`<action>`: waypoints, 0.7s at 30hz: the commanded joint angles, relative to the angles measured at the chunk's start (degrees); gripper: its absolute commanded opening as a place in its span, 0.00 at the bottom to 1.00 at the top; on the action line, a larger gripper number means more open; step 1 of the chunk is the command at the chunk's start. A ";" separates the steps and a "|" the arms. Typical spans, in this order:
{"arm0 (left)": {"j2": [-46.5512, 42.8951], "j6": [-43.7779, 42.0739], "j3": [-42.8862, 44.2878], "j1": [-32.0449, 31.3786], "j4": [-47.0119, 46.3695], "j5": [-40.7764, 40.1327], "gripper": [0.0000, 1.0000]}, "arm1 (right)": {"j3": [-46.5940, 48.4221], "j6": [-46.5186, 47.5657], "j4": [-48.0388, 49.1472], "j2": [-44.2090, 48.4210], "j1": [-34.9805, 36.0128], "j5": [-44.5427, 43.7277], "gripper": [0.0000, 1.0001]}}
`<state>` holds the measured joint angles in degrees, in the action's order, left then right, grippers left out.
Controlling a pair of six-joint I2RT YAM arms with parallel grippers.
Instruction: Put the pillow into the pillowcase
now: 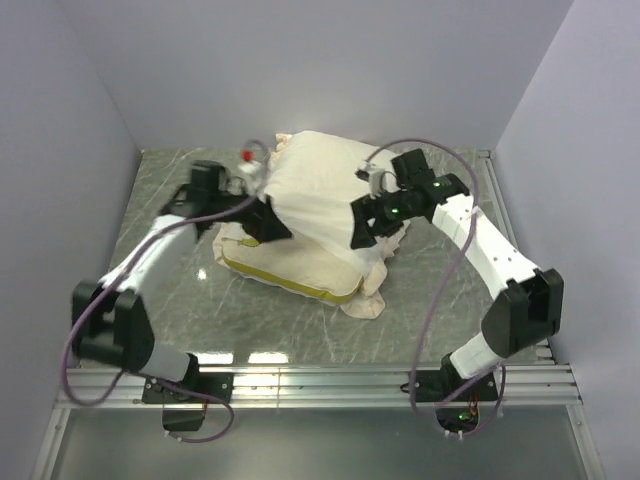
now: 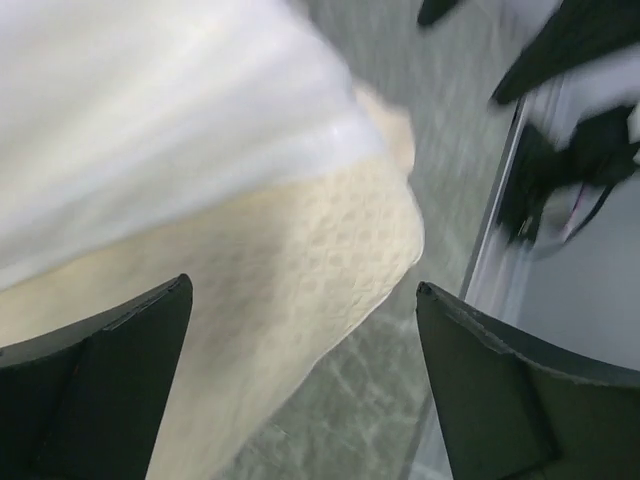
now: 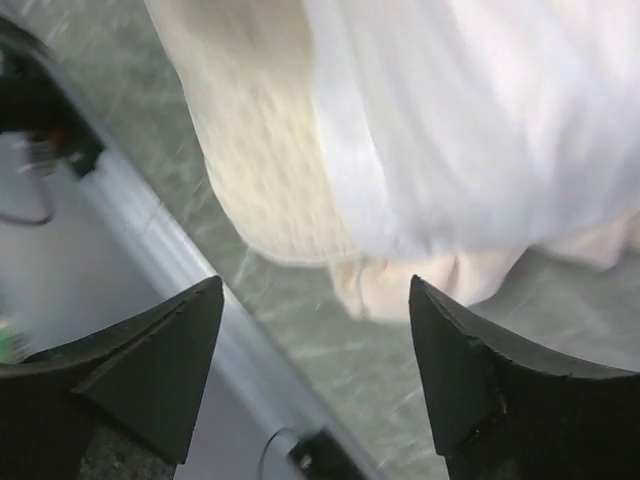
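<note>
The pillow [image 1: 285, 270] lies mid-table, its dimpled cream near end and yellow edge band sticking out of the pillowcase [image 1: 320, 190]. The pillowcase is white and draped over the rest of the pillow, with ruffled trim [image 1: 368, 300] at the near right. My left gripper [image 1: 268, 222] is open at the pillow's left side. In the left wrist view this gripper [image 2: 302, 288] has wide jaws over the pillow [image 2: 330, 260] and the pillowcase [image 2: 150, 120]. My right gripper [image 1: 362, 230] is open at the right side. In the right wrist view it [image 3: 315, 285] is empty above the pillow [image 3: 260, 170], pillowcase [image 3: 470, 120] and trim [image 3: 400, 285].
The grey marbled table [image 1: 180, 290] is walled on the left, back and right. A metal rail [image 1: 320, 380] runs along the near edge by the arm bases. The right arm [image 2: 570, 150] shows in the left wrist view.
</note>
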<state>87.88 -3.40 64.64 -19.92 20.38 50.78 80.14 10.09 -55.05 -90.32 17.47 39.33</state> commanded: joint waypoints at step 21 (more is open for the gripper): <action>-22.66 26.17 -10.23 47.87 0.36 -9.84 0.99 | 19.89 10.47 14.69 -30.08 45.81 -62.68 0.99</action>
<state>66.04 22.28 54.19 26.83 20.84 43.57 98.35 18.02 -41.36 -118.32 64.18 -14.00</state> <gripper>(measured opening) 0.993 0.991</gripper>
